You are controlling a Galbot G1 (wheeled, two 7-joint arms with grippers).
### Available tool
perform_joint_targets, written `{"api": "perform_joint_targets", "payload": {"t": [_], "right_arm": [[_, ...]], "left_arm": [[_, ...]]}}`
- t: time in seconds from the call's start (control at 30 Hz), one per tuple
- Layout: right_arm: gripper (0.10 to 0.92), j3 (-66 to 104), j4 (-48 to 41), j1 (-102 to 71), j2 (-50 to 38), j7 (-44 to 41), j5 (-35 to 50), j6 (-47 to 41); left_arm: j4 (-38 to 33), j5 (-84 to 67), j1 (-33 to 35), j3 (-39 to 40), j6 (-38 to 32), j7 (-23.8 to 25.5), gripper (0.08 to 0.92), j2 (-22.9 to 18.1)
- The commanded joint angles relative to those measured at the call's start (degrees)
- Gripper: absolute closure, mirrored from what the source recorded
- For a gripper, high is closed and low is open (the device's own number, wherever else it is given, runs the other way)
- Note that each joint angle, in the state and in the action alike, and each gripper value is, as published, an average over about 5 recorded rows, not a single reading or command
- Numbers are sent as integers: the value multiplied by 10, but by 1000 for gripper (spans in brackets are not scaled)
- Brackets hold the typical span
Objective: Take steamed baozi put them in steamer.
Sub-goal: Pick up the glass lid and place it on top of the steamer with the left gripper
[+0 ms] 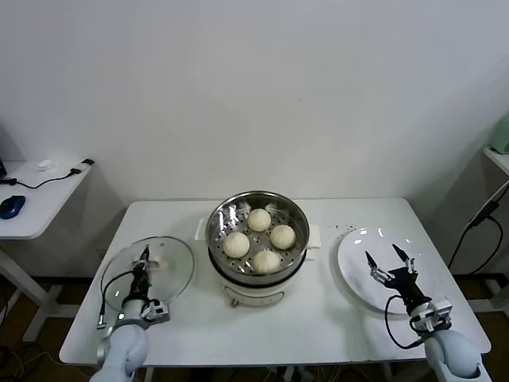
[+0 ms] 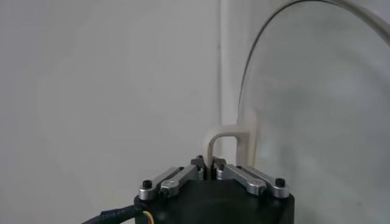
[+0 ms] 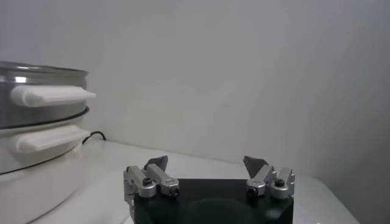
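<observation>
Four cream-white baozi lie in the steel steamer (image 1: 219,216) at the table's middle: one at the back (image 1: 259,219), one at the right (image 1: 282,235), one at the left (image 1: 236,244), one at the front (image 1: 266,260). The steamer sits on its cream pot base (image 1: 254,291) and also shows in the right wrist view (image 3: 36,100). My right gripper (image 1: 382,255) (image 3: 207,162) is open and empty, over the bare white plate (image 1: 354,267) to the right of the steamer. My left gripper (image 1: 145,256) (image 2: 211,165) is shut on the white handle (image 2: 228,137) of the glass lid (image 1: 159,274) (image 2: 317,91).
The glass lid is tilted up, to the left of the steamer. A low side table (image 1: 40,215) with a blue mouse (image 1: 11,206) and a cable stands at the far left. A black cable (image 1: 477,231) hangs at the far right. The table's front edge is near both arms.
</observation>
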Motion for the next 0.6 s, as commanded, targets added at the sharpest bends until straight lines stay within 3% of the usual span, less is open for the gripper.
{"api": "perform_joint_targets", "payload": {"t": [0.03,0.37,0.6], "right_arm": [[203,3,-5,3,-1,0,0,1],[203,5,-16,14,-10,0,-1,1],[203,-3,-31,30,-22,0,-2,-2]], "left_arm": [[-176,-37,87,-14,13,-1,850,35],[-372,-74,192,-23,91,29,850,98],[-449,-71,189,27,197,90,850,153]]}}
